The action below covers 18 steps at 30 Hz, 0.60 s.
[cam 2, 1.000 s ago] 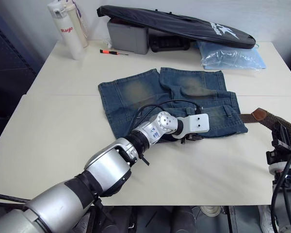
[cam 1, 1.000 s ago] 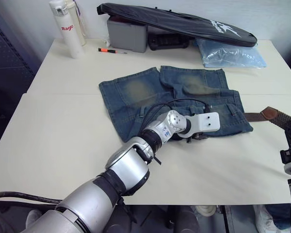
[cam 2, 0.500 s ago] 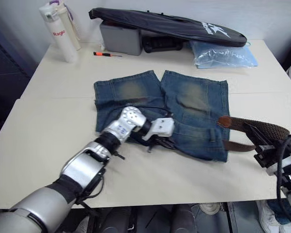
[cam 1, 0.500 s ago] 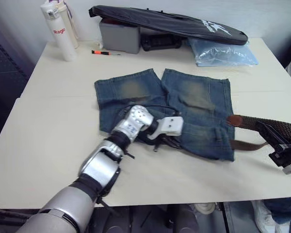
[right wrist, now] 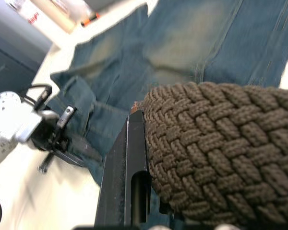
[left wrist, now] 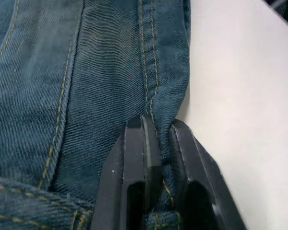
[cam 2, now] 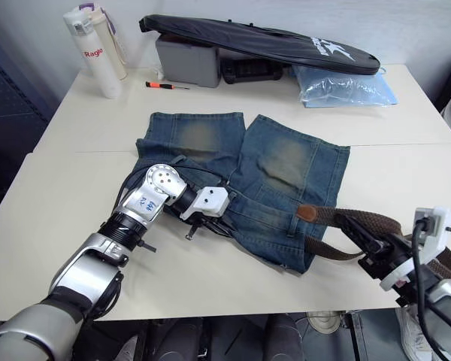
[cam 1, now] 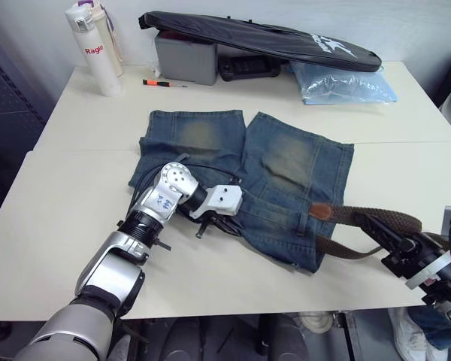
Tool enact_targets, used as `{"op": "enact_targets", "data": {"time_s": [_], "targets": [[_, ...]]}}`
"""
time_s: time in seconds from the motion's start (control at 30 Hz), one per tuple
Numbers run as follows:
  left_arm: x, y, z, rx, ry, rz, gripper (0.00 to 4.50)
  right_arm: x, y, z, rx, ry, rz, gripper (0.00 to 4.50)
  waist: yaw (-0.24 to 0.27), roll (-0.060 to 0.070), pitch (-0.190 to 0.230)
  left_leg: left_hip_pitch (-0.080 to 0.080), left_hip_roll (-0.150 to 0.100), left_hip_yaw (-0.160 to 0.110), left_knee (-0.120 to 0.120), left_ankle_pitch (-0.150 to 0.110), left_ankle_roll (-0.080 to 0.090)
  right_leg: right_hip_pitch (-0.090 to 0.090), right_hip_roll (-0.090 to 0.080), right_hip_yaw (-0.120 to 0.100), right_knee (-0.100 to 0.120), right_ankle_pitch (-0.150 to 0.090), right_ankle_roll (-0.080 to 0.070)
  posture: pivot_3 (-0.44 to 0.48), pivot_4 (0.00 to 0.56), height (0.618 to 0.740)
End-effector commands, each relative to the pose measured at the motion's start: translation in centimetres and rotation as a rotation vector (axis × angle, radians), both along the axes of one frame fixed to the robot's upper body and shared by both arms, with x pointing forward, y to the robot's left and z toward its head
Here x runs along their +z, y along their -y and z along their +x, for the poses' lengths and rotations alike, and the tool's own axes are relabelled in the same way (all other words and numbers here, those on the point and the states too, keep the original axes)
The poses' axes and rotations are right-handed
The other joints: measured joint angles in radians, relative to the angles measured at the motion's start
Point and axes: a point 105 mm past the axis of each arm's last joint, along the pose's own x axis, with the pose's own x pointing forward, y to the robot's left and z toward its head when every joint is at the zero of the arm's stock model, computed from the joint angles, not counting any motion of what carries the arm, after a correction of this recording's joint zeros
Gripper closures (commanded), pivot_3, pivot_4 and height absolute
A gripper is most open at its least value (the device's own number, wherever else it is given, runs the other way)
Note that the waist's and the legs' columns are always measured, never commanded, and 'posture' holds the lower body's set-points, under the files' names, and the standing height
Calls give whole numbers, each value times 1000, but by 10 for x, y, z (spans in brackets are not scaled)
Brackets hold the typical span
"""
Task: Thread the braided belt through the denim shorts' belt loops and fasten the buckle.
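The denim shorts [cam 1: 286, 162] lie spread mid-table, legs toward the far side. My left gripper [cam 1: 213, 220] is shut on a fold of their waistband edge [left wrist: 158, 103], with the seam pinched between the black fingers [left wrist: 134, 158]. At the right, my right gripper [cam 2: 357, 233] is shut on the braided belt [right wrist: 216, 139]. The belt's tan leather tip [cam 1: 319, 212] rests on the waistband's right end, and the strap curves back toward the table edge. The buckle is out of view. I can make out single belt loops.
Along the far edge stand a white bottle [cam 1: 98, 45], an orange screwdriver [cam 1: 164, 83], a grey box [cam 1: 184, 56] under a black bag [cam 1: 263, 37], and a pale blue plastic bag [cam 1: 342, 83]. The table's front edge [cam 1: 286, 308] is close to my right gripper.
The left gripper has dragged the shorts leftward and turned them. The right gripper has come in from the right with the belt, whose tip now lies on the waistband. The camera shifted too.
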Motion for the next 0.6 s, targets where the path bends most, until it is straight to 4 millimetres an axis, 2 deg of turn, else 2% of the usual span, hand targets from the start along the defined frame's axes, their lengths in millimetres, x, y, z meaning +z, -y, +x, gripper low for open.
{"op": "enact_targets", "data": {"time_s": [0.03, 0.17, 0.2, 0.3, 0.43, 0.5, 0.6], "targets": [[16, -15, 1, 62, -46, -2, 1940, 9, -1, -7, -11, -14, -9, 4500, 0, 0, 0, 0, 0, 0, 1, 0, 0, 0, 0, 0, 0, 0, 0, 0, 150, 740], [57, -21, 3, 118, -74, -93, 204, 3, 4, -8, -53, -75, -32, 4500, 0, 0, 0, -1, 2, 0, 1, 0, 0, -1, 1, 0, 1, 1, -1, 0, 150, 740], [65, -23, 4, 131, -66, -111, 89, 2, 7, -6, -65, -87, -37, 4500, 0, 0, 0, -1, 2, 0, 1, 0, 0, -1, 2, 0, 1, 1, -1, 0, 150, 740], [85, -26, 9, 185, -29, -164, 89, -5, 13, 2, -106, -122, -33, 4500, 1, -1, 0, -1, 2, 0, 2, 0, 0, -1, 2, 0, 1, 1, -1, 0, 150, 740], [97, -30, 8, 227, -37, -204, 89, -7, 10, 9, -91, -126, -21, 4500, 4, -1, 0, -1, 2, 0, 2, 0, 0, -1, 2, 0, 1, 1, -1, 0, 150, 740], [98, -34, 6, 249, -33, -205, 89, -7, 8, 13, -83, -132, 11, 4500, 2, -1, 1, -2, 2, 0, 2, 0, 0, -1, 2, 0, 1, 1, -1, 0, 150, 740], [92, -41, 6, 288, -21, -190, 89, -17, 11, 16, -95, -180, -5, 4500, 1, -1, 1, -2, 2, 0, 2, 0, -1, -2, 2, 1, 1, 1, -1, 0, 150, 740]]}}
